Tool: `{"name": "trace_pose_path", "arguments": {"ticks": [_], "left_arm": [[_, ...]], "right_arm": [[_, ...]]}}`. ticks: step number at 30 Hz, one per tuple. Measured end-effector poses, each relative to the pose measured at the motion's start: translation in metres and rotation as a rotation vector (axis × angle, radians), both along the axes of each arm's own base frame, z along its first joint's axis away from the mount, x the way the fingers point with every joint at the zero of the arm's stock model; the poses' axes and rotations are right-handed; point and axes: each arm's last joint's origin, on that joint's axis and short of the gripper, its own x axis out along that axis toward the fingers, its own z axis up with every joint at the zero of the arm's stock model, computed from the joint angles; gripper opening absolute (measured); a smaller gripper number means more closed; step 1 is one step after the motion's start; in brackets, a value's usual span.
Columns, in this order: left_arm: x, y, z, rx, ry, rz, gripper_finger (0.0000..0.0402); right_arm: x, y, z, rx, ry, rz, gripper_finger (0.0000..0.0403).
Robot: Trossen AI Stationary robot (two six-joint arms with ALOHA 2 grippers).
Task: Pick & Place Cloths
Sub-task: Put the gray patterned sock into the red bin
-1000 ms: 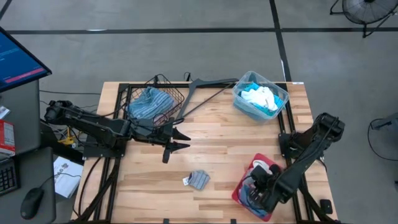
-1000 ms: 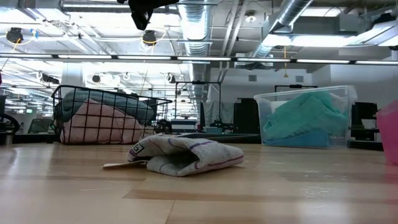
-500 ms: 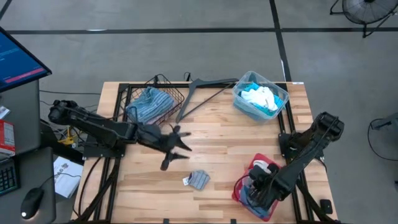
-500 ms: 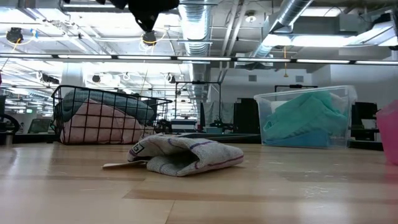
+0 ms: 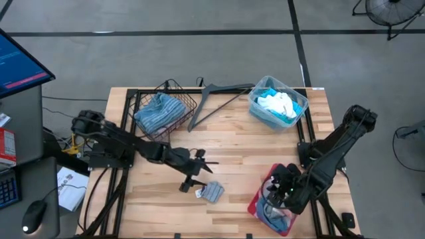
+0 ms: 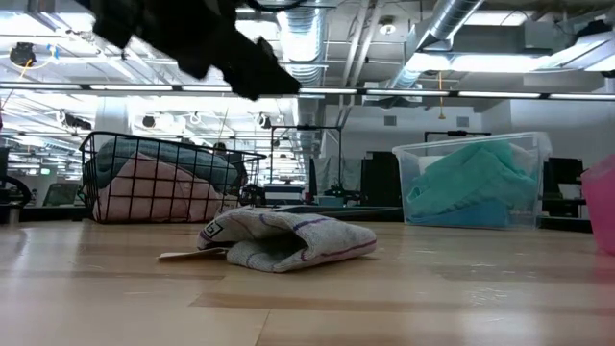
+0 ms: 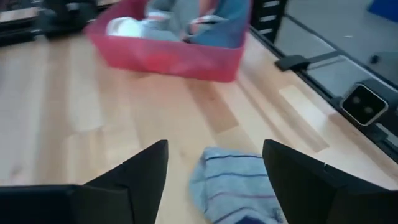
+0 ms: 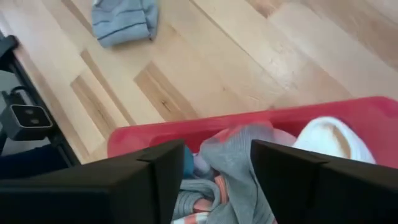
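Wooden table (image 5: 232, 159) with black metal frame along its edges. Black wire basket (image 5: 166, 109) at the far left corner. Dark grey hanger (image 5: 219, 96) lies flat between the basket and a clear plastic bin (image 5: 299, 106) at the far right. Red tray (image 5: 255, 202) at the near right edge. Monitor (image 5: 20, 63) and mouse (image 5: 33, 216) on a side desk.

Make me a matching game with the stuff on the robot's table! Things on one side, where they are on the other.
Things:
1. striped sock
2. blue-grey striped cloth
3. turquoise and white cloths
4. grey cloth with orange trim

Places:
A. in the clear plastic bin
B. in the red tray
C. on the bare wooden table
D. in the black wire basket

Pairs: 1-C, 2-D, 3-A, 4-B
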Motion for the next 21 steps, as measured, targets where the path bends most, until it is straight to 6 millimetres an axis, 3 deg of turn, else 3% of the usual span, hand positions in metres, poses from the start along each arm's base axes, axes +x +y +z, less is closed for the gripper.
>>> {"name": "trace_pose_path", "arguments": {"ticks": [9, 15, 21], "left_arm": [[0.021, -0.025, -0.06, -0.036, 0.001, -0.157, 0.0245], [0.015, -0.047, -0.107, 0.065, 0.107, -0.208, 0.0242], [0.014, -0.053, -0.122, 0.071, 0.136, -0.095, 0.0239]], "right_arm": [[0.009, -0.003, -0.005, -0.017, 0.007, -0.027, 0.0199], [0.014, 0.002, -0.014, -0.028, 0.025, -0.03, 0.0193], [0.022, 0.01, -0.02, 0.009, -0.001, -0.037, 0.0193]]}}
